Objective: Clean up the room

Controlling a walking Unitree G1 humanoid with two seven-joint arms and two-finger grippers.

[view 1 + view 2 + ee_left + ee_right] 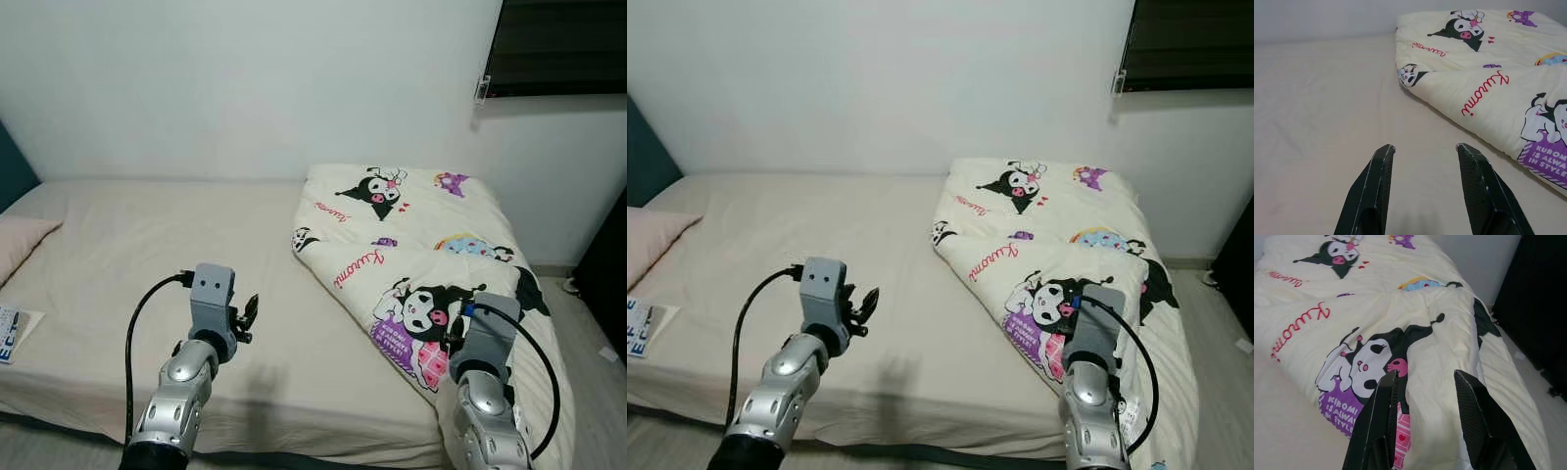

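Two silver robot arms reach toward a bed [147,245] with a beige sheet, set against a white wall. A cream cartoon-print blanket [411,245] lies folded over on the bed's right half, its edge draping down the right side. The left gripper [1422,149] hovers over bare sheet near the blanket's folded edge, jaws released and empty. The right gripper [1425,374] hangs just above the blanket's near corner, jaws also spread, grasping nothing. A pink pillow [20,245] sits at the far left.
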